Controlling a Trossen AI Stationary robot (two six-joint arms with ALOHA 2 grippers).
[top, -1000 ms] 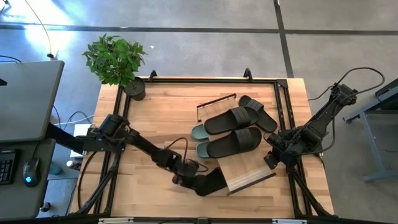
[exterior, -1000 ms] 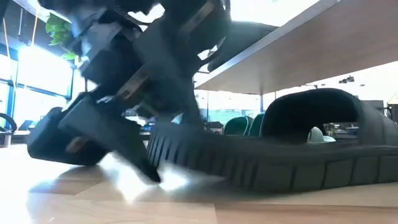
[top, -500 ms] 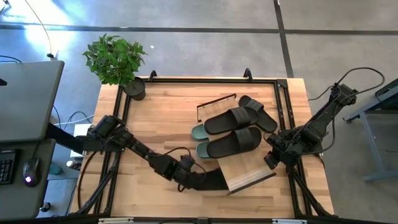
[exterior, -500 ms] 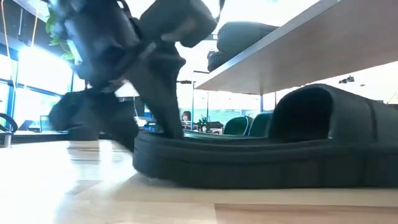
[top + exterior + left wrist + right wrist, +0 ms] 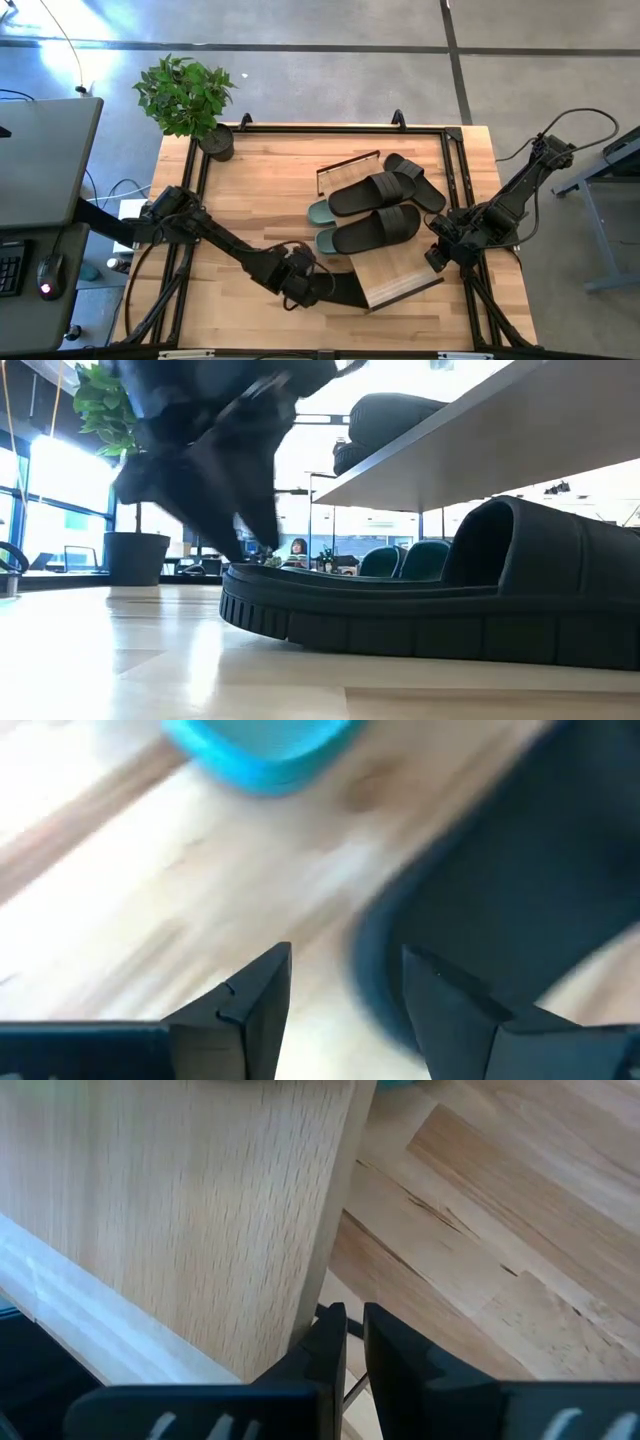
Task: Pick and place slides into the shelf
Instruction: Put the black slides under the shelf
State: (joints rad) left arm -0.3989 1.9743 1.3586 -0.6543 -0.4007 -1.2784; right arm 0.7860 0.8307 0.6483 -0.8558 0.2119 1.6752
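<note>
A black slide lies flat on its sole on the table, its strap end under the shelf's sloping wood plank; the low view shows it close up. My left gripper is open just above and beside the slide's free end, apart from it in the low view. My right gripper is shut beside the plank's edge; whether it touches the plank cannot be told. On the shelf lie black slides; two sage-green ones lie on the table under it.
A potted plant stands at the table's far left. A thin black metal frame stands beyond the shelf. A black rail runs round the table's edges. Bare wood lies left of the shelf.
My left gripper has pushed the black slide's free end, and the slide lies flat with its strap end under the plank. The gripper has risen a little off that end.
</note>
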